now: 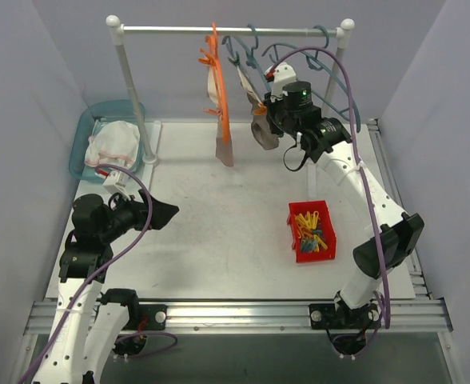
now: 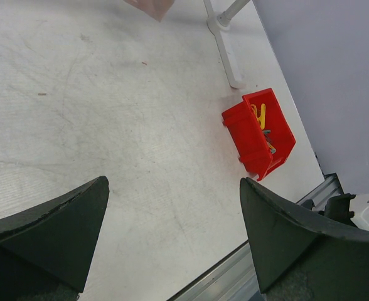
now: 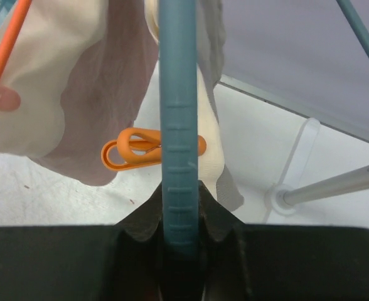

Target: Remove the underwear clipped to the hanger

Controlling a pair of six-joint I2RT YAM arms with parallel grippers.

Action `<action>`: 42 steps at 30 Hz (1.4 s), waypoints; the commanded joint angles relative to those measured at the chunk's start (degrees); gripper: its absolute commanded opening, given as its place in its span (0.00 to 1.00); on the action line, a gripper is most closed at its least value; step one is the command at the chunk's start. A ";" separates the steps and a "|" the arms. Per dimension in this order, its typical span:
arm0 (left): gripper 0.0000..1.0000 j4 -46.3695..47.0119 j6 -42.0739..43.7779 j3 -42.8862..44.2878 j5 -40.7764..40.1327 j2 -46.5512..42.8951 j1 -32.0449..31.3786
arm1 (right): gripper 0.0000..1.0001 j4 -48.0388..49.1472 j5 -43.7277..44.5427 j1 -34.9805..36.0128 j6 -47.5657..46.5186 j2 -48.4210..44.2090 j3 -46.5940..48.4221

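Right wrist view: ribbed teal plastic hanger bar [image 3: 178, 125] runs off my top edge, covering part of the taupe-beige cloth briefs [image 3: 115, 75] and half the orange plastic clip [image 3: 131, 152].

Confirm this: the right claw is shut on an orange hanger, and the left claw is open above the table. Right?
The colour is wrong. The right claw is shut on a teal hanger, as the right wrist view shows. The left claw is indeed open above the table.
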 commanded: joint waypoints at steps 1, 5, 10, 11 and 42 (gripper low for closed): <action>0.94 1.11 0.94 0.78 0.22 -0.66 -0.18 | 0.00 -0.51 1.41 -0.12 0.41 -0.53 2.48; 0.94 0.94 0.94 0.78 -0.04 -0.66 -0.27 | 0.00 -0.16 1.85 -0.56 0.94 -0.53 3.88; 0.94 0.85 0.85 0.78 -0.22 -0.57 -0.18 | 0.00 5.37 1.59 -0.65 2.69 -2.98 3.45; 0.94 0.93 0.94 0.78 -0.22 -0.57 -0.18 | 0.00 8.34 1.59 -0.56 3.04 -3.86 2.23; 0.94 3.22 -0.73 3.51 0.57 2.15 -0.27 | 0.00 19.62 5.00 3.57 8.58 -32.42 -34.66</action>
